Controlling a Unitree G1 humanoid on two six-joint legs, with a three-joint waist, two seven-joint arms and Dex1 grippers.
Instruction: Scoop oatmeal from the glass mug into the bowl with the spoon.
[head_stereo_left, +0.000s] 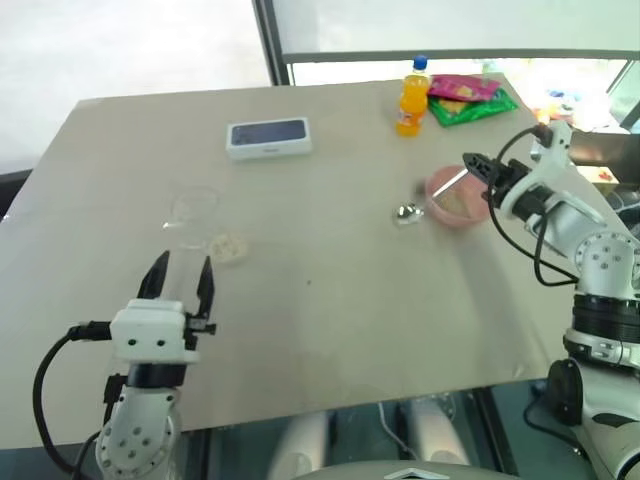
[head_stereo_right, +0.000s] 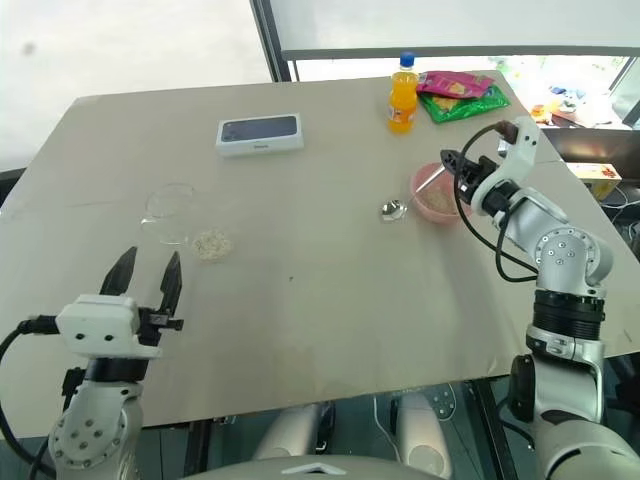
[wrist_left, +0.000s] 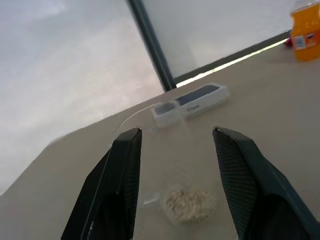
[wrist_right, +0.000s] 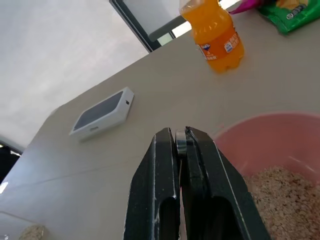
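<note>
While the right wrist view shows oatmeal (wrist_right: 280, 192) inside the bowl (wrist_right: 260, 132), the head views show the spoon (head_stereo_left: 430, 197) leaning on its rim, held by the pinched right gripper (head_stereo_left: 470, 160); the left gripper (head_stereo_left: 182, 277) gapes empty near the glass mug (head_stereo_left: 193, 217). No label is legible.

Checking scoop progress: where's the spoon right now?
In the head views the spoon is on the robot's right side: its handle slants up toward the shut right gripper over the pink bowl, its head beside the bowl's left rim.

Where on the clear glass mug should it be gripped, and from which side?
Across its round side wall, coming in level from the robot's near side. The clear glass mug stands upright, so its wall offers two opposite faces, and the open left tool points at it. Its handle is too faint to aim for.
</note>
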